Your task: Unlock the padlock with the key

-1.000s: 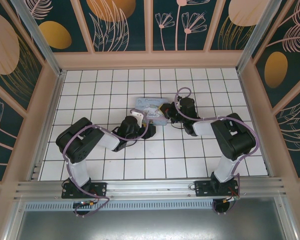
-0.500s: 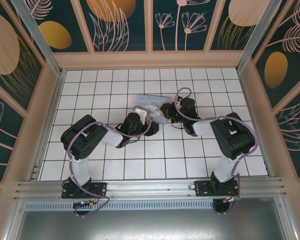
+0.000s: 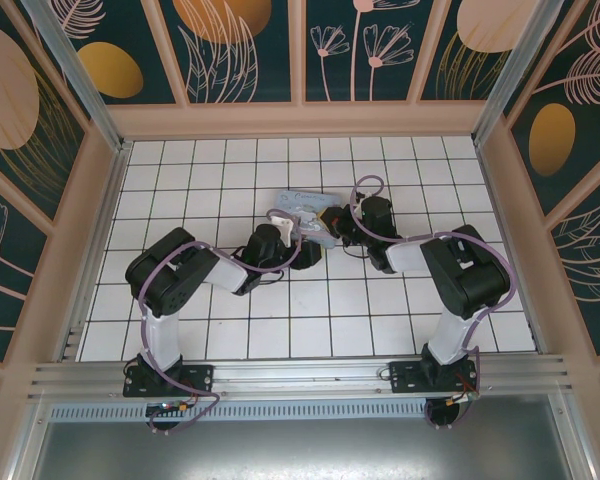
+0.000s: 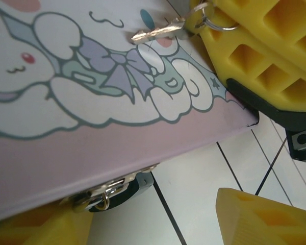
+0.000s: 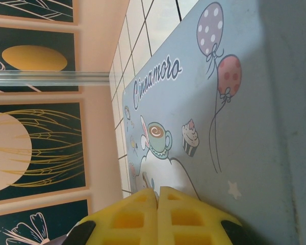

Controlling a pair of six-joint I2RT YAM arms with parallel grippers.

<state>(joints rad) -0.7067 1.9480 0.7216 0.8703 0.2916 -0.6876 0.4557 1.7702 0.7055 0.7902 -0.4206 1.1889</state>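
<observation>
The padlock (image 4: 123, 191) hangs by its silver shackle from the hasp on the front edge of the pastel tin box (image 4: 92, 148); its dark blue body is partly hidden under the rim. My left gripper (image 4: 153, 224) is open, and the padlock sits just inside its left finger (image 4: 35, 227). The right gripper (image 5: 157, 191) is shut on the key (image 4: 158, 31), whose thin metal blade sticks out over the box lid from the yellow fingers (image 4: 255, 56). From above, the left gripper (image 3: 298, 238) and the right gripper (image 3: 332, 222) meet at the box (image 3: 302, 208).
The box lies on the white tiled floor (image 3: 310, 300) in the middle of the enclosure. Wooden walls with dark floral panels (image 3: 300, 50) close in the back and sides. An aluminium rail (image 3: 300, 375) runs along the near edge by the arm bases.
The left arm has swung right and forward, bringing its open gripper up to the box's front edge. The right gripper has stayed over the lid with the key.
</observation>
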